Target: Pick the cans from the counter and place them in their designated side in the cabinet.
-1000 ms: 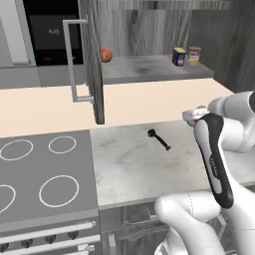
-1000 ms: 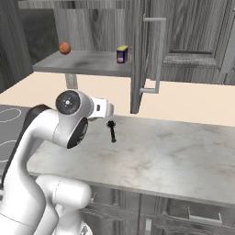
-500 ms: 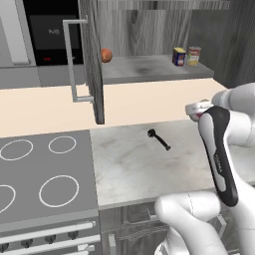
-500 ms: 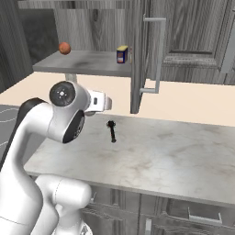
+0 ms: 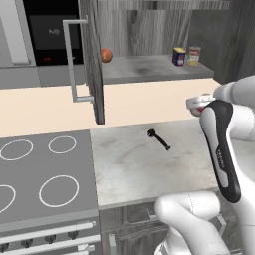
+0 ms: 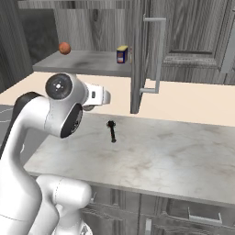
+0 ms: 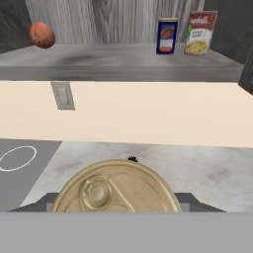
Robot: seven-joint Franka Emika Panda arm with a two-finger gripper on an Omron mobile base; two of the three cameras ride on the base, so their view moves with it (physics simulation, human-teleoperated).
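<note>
On the grey wood-grain cabinet shelf [image 7: 113, 62], seen from the hand, the round orange ball [image 7: 41, 34] sits at ten o'clock. The blue-and-yellow can [image 7: 167, 35] and the red-and-cream can [image 7: 200, 32] stand side by side at one o'clock. A gold-lidded metal can [image 7: 116, 190] sits at six o'clock in the two-finger gripper [image 5: 199, 103], above the pale marbled stone counter [image 5: 129, 169]. On the counter lies a black long-handled utensil [image 5: 159, 139], and the grey ringed stovetop [image 5: 45, 174] is at the counter's nine o'clock.

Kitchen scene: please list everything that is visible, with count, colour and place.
shelf cans: 2, one blue, one red and cream, right end of cabinet shelf
held can: 1, gold lid, in the gripper
ball: 1, orange, left end of shelf
utensil: 1, black, on counter
cabinet door: 1, dark grey, open
stovetop: 1, grey, left of counter
gripper: 1, dark fingers, shut on held can
</note>
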